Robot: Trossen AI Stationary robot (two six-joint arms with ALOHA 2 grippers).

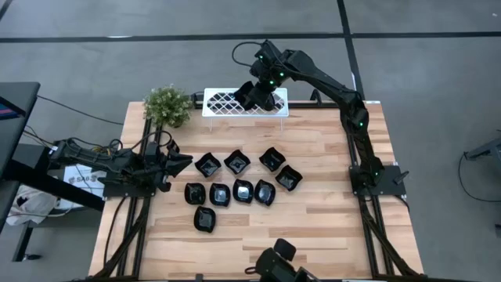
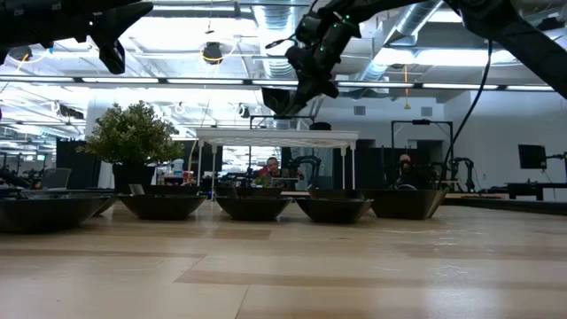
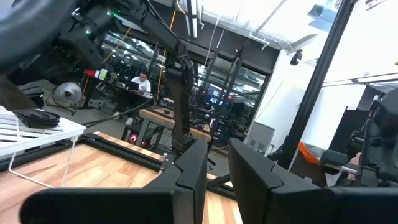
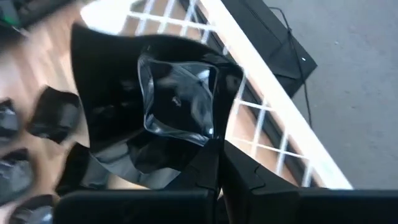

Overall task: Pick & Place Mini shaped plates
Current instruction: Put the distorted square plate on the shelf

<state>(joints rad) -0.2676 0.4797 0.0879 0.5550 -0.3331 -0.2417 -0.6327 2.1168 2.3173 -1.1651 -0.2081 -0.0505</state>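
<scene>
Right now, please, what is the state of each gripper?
Left gripper: slightly open, holding nothing, beside the plates on the table.
Right gripper: shut on a square black plate, above the white rack.

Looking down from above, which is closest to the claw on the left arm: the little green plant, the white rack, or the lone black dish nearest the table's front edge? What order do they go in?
From the left gripper:
1. Lone dish, toward the front edge.
2. Green plant, at the back-left corner; nearly level with the dish, too close to call.
3. White rack, along the back edge, clearly farthest.
</scene>
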